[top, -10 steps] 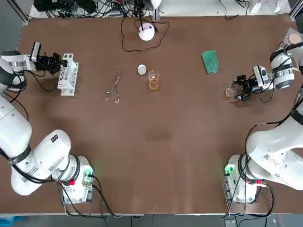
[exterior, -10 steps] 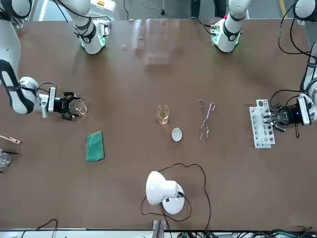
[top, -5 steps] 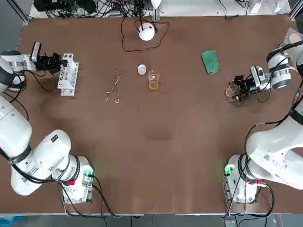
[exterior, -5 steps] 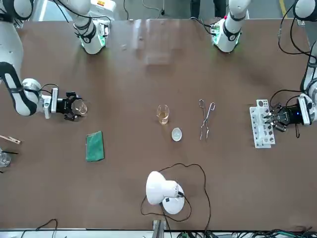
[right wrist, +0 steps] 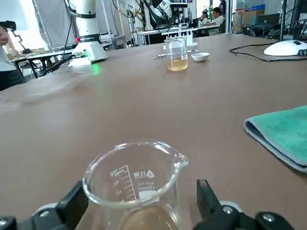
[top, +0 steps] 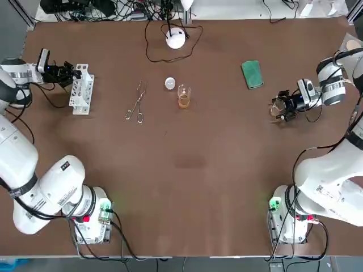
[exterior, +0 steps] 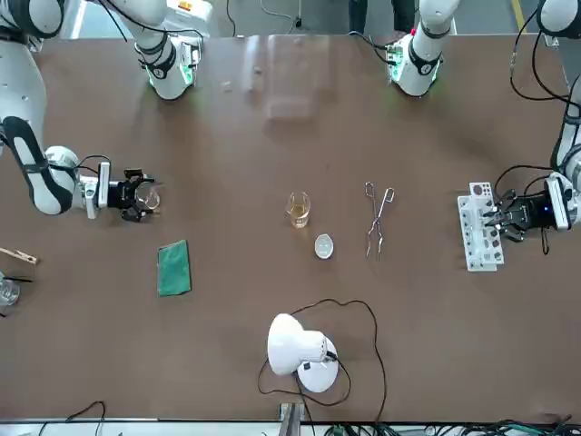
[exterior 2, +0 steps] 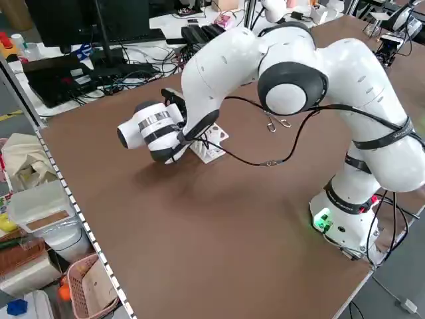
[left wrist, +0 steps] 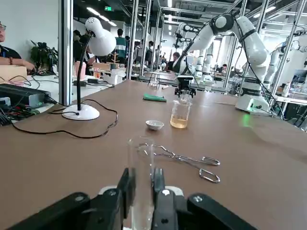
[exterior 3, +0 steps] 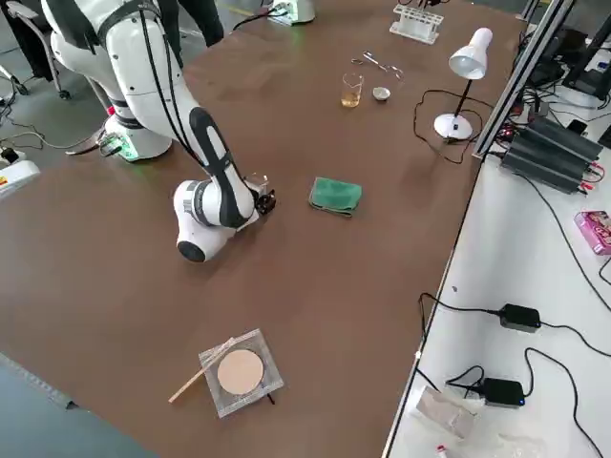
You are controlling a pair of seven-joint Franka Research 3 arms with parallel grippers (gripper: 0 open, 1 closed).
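Apparently a holding step and a reaching step are in hand at the same time. The left end effector [top: 71, 72] is at the far left edge of the surface [top: 193, 170]. Its fingers are closed on a glass test tube [left wrist: 141, 177], which stands upright between them, just beside the white test tube rack [top: 81, 90]. From the overhead view I cannot tell if the tube's bottom is already in a hole of the rack. The right end effector [top: 282, 106] is at the far right side. Its fingers stand on both sides of a glass beaker [right wrist: 134, 184], but I judge that they do not grip it yet. The beaker is upright, near the green cloth [top: 252, 74].

I think any next move asks for care: the tube must stay vertical and exactly over one hole, and the beaker must stay level and not be squeezed hard, because both are thin glass.

The surface is brown and matte. In its middle stand a small beaker of amber liquid [top: 184, 97], a white dish [top: 170, 83] and metal tongs [top: 136, 102], all well apart from both arms. A white desk lamp [top: 176, 38] with a black cable stands at the far edge. The room around is a laboratory hall with other robots, cables and some seated persons.
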